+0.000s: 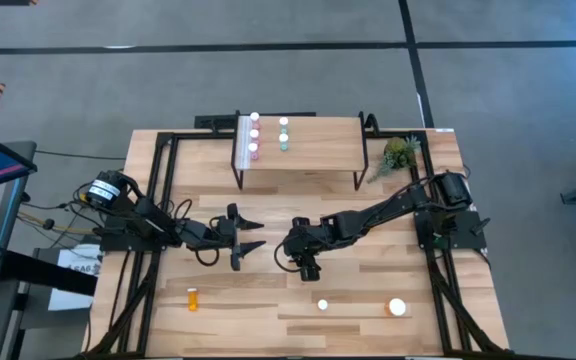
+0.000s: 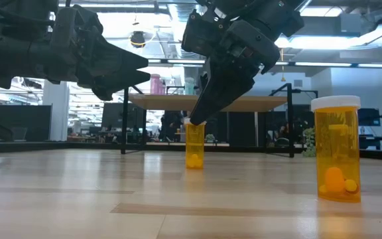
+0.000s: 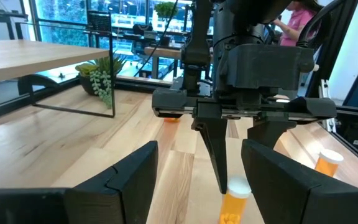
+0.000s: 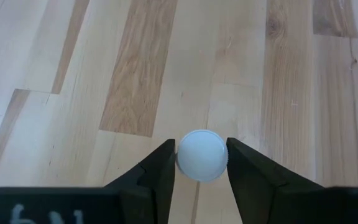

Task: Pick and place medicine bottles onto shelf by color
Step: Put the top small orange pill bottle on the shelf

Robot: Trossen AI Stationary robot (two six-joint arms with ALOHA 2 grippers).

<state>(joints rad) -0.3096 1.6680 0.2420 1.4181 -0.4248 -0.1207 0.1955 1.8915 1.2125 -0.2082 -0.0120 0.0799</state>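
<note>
Wood tabletop point(image 1: 368, 300) over grey floor; office room w/ desks behind in the low view. Shelf point(image 1: 308, 145) sits at the far edge, plant point(image 1: 399, 153) just beside its right end. On the shelf's left part I count pink bottles point(image 1: 254, 133) in one row and teal ones point(image 1: 283, 139) next to them.

My right gripper point(image 4: 200, 163) is down near table centre, angled downward, fingers point(image 4: 160, 168) closed against both sides of the white cap of a small orange bottle point(image 2: 194, 145). Bottle stands upright on the table. So the right has it pinched at the cap.

Left gripper point(image 1: 252, 236) hovers off the table just left of the right one, fingers spread apart, nothing between them.

Near edge: wide orange bottle point(image 2: 337, 147) upright toward the right, another white-capped one point(image 1: 322, 305) well left of it, and an orange bottle point(image 1: 192, 298) lying on its side at near left. A person in a pink top point(image 3: 297, 18) shows beyond the table in the left wrist view.
</note>
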